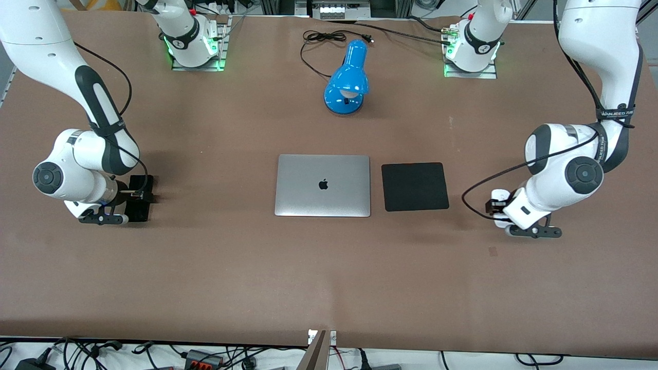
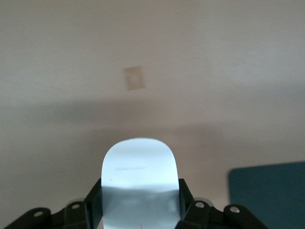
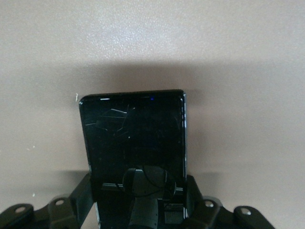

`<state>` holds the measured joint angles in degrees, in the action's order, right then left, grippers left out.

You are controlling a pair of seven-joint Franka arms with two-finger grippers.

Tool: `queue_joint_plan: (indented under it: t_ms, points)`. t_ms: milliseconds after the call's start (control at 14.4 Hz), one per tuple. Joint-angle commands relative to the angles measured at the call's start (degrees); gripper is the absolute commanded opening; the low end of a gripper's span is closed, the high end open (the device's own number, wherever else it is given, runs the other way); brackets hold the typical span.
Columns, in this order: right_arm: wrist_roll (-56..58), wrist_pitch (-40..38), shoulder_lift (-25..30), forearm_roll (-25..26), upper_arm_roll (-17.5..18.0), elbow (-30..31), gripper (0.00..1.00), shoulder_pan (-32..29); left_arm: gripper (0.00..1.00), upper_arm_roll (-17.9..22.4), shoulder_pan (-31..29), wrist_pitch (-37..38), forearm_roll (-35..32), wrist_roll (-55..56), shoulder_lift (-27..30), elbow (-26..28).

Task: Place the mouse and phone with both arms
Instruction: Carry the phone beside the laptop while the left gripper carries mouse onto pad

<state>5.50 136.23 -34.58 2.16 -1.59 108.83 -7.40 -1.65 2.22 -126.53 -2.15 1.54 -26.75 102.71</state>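
My left gripper [image 1: 494, 206] is shut on the white mouse [image 1: 498, 195], lifted well over the table beside the black mouse pad [image 1: 415, 186], toward the left arm's end. In the left wrist view the mouse [image 2: 139, 167] sits between both fingers of the gripper [image 2: 140, 193]. My right gripper [image 1: 140, 194] is shut on the black phone [image 1: 138, 211], low over the table toward the right arm's end. In the right wrist view the phone [image 3: 133, 138], its glass cracked, is clamped by its long sides in the gripper [image 3: 138, 188]. I cannot tell whether the phone touches the table.
A closed silver laptop [image 1: 323, 185] lies mid-table with the mouse pad beside it; the pad's corner shows in the left wrist view [image 2: 269, 193]. A blue desk lamp [image 1: 347, 82] with its cord lies farther from the camera. A small tape square [image 1: 492, 251] marks the table.
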Motion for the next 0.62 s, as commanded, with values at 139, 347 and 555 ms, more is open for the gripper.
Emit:
queue_joint_plan:
  t_ms: [139, 347, 555]
  points:
    - [0.5, -7.2, 4.0, -0.6, 0.8, -1.4, 0.17, 1.5, 0.17, -7.9, 1.0, 6.4, -0.8, 2.7, -0.3, -4.5]
    - [-0.1, -13.2, 4.8, -1.0, 4.0, -5.2, 0.15, 3.8, 0.16, -8.0, 6.3, 3.8, -1.0, 9.1, -2.2, -1.9]
    - [-6.2, -12.8, 4.3, -1.1, 6.1, -6.4, 0.15, 8.2, 0.18, -8.0, 7.6, -5.6, -1.0, 14.2, -2.3, 4.7]
